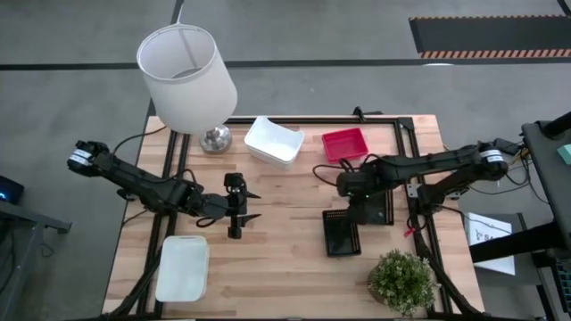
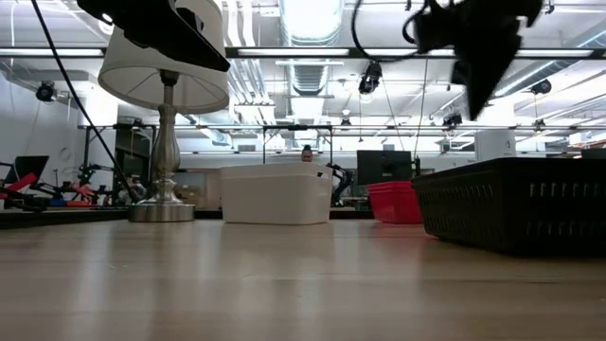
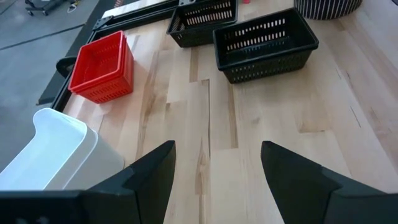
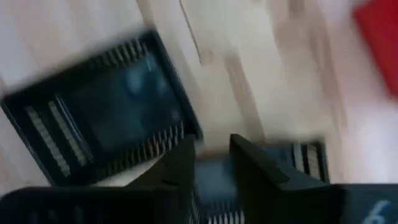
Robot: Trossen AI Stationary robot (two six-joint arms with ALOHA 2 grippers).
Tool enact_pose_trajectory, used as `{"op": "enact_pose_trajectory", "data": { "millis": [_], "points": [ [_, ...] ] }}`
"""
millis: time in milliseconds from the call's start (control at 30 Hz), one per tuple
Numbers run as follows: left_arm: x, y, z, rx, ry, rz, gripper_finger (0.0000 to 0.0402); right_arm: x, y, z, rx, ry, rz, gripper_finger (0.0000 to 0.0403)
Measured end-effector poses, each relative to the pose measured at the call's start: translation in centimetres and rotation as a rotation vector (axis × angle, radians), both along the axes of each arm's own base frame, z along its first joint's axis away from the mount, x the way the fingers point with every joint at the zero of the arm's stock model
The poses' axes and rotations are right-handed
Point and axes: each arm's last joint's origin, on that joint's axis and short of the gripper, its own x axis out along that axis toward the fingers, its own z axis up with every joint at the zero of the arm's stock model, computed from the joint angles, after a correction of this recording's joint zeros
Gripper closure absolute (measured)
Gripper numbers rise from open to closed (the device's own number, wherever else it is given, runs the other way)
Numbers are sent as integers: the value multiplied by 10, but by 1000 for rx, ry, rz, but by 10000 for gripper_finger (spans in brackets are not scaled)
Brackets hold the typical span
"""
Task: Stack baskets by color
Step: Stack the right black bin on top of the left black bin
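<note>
Two black mesh baskets stand side by side on the table's right half, one (image 1: 342, 234) nearer the front and one (image 1: 373, 212) behind it. My right gripper (image 1: 353, 189) hangs above them, pointing steeply down, open by a narrow gap (image 4: 214, 163) with nothing between its fingers. A red basket (image 1: 344, 144) and a white basket (image 1: 274, 141) rest on their bottoms at the far side. Another white basket (image 1: 183, 267) lies at the front left. My left gripper (image 1: 241, 205) waits open (image 3: 214, 168) over the table's middle left.
A lamp with a white shade (image 1: 187, 76) stands at the far left corner, and a small potted plant (image 1: 401, 281) at the front right. Bare wood (image 1: 285, 259) lies between the two arms. A black frame (image 1: 410, 160) runs along the table's edges.
</note>
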Motion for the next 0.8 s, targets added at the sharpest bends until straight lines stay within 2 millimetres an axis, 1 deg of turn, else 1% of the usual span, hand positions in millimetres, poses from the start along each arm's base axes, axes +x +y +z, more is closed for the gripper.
{"op": "enact_pose_trajectory", "data": {
  "millis": [167,267,367,467,567,667,800],
  "points": [
    [0,0,0,0,0,0,180,-9,1,-10,53,197,-153,263],
    [0,0,0,1,1,0,180,-10,7,-15,138,273,-110,244],
    [0,0,0,2,5,0,180,-11,17,-19,148,300,-26,233],
    [0,0,0,2,5,0,180,-13,27,-27,135,331,26,230],
    [0,0,-1,3,6,0,180,-14,35,-37,125,358,27,232],
    [0,0,-1,3,6,0,180,-19,42,-51,110,397,40,237],
    [0,0,-1,3,7,1,180,-24,51,-70,106,379,105,246]
  ]
}}
